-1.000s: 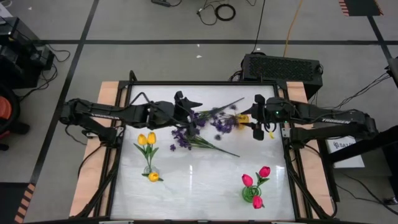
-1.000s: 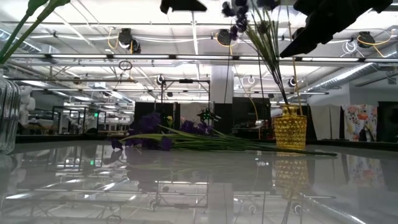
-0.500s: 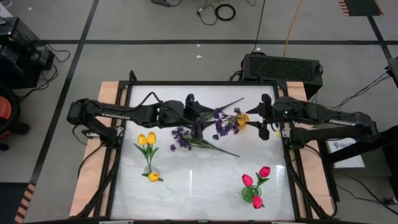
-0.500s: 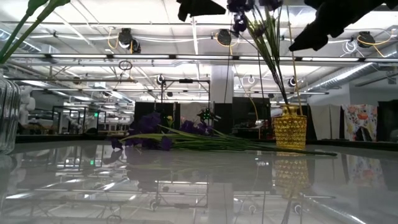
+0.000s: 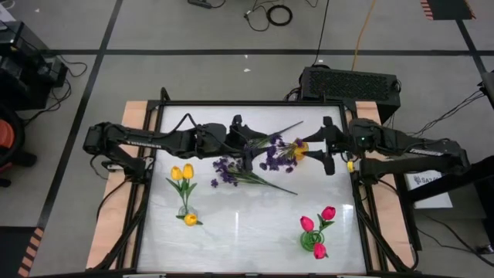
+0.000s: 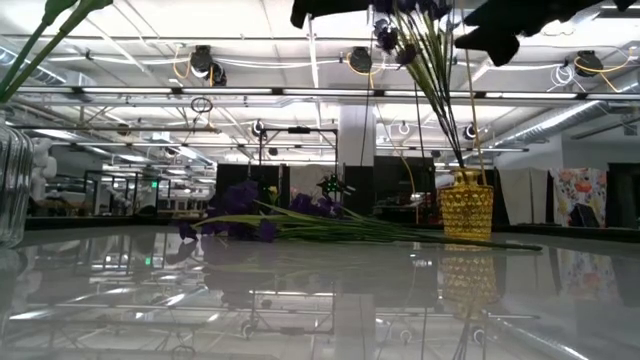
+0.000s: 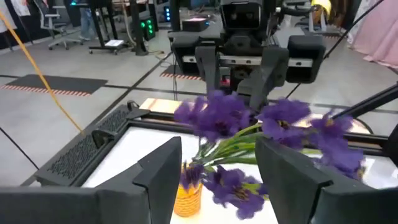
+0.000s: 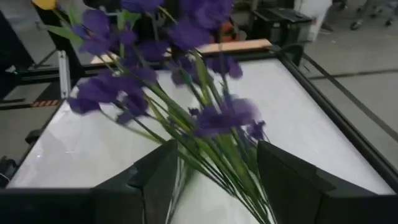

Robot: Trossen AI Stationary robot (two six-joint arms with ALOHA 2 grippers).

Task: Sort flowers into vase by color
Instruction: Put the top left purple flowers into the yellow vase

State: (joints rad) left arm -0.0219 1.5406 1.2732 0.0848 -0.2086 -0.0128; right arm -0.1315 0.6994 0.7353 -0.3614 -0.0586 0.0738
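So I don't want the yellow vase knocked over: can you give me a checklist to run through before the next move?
1. Yellow vase upright: ok.
2. Purple sprig stems reach into the vase mouth: ok, in the low view.
3. Left tool open around the sprig: ok, fingers apart, not clamped.
4. Right tool clear of the vase: ok; it is open and well above it.
5. Purple sprigs on the table waiting: ok, lying flat.
6. Yellow tulips and pink tulips in their vases: ok.
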